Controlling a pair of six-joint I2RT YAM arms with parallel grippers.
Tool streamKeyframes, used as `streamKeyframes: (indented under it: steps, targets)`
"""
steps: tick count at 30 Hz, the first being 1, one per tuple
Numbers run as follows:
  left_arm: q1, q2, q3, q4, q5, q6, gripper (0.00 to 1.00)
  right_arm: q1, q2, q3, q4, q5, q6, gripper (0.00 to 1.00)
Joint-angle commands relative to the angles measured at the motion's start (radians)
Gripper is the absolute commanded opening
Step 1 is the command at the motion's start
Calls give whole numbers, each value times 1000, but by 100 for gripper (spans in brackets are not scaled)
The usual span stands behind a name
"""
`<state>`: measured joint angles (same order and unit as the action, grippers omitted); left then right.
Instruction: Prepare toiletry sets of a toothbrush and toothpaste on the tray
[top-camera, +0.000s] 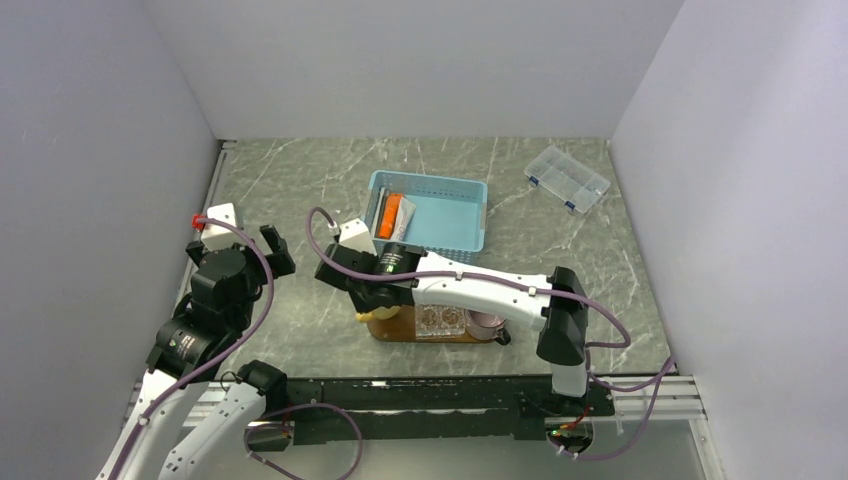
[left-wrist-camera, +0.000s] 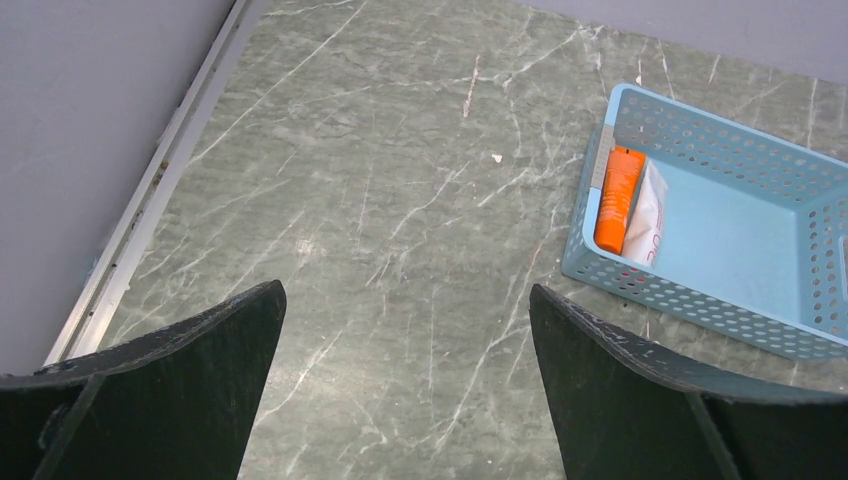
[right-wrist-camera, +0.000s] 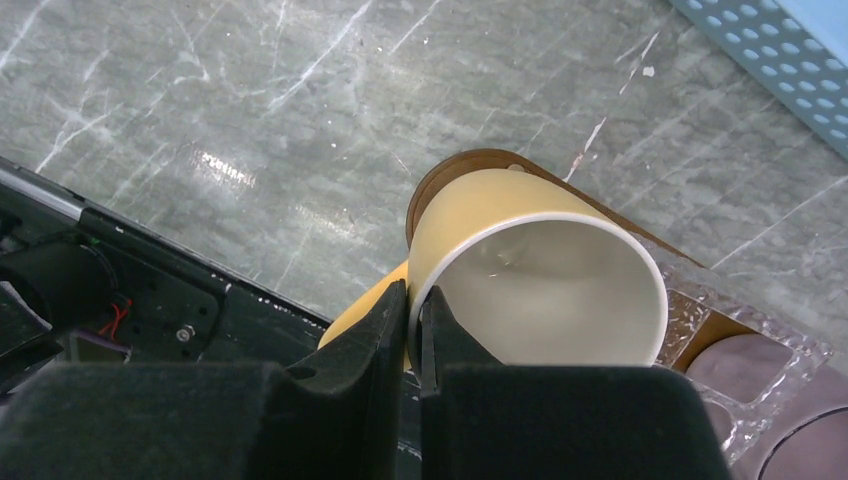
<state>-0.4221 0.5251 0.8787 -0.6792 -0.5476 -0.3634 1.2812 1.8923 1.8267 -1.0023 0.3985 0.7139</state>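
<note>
The bright orange toothpaste and a white-silver tube lie at the left end of the blue basket; both show in the left wrist view, orange and white. A thin grey stick lies along the basket wall beside them. The dark wooden tray lies at the near middle under the right arm. My right gripper is shut on the rim of a yellow cup tilted over the tray's left end. My left gripper is open and empty over bare table at the left. No whitish toothbrush shows.
A clear glass cup and a pinkish cup stand on the tray to the right of the yellow cup. A clear compartment box lies at the back right. Grey walls close in the table on three sides.
</note>
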Motion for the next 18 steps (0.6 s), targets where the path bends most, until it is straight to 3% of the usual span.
streamKeyframes:
  steps: [1, 18]
  targets:
    - [2, -10, -3, 10, -10, -14, 99, 13, -1, 2, -4, 52, 40, 0]
    - [2, -16, -5, 13, -5, -9, 99, 25, 39, -32, -29, 73, 80, 0]
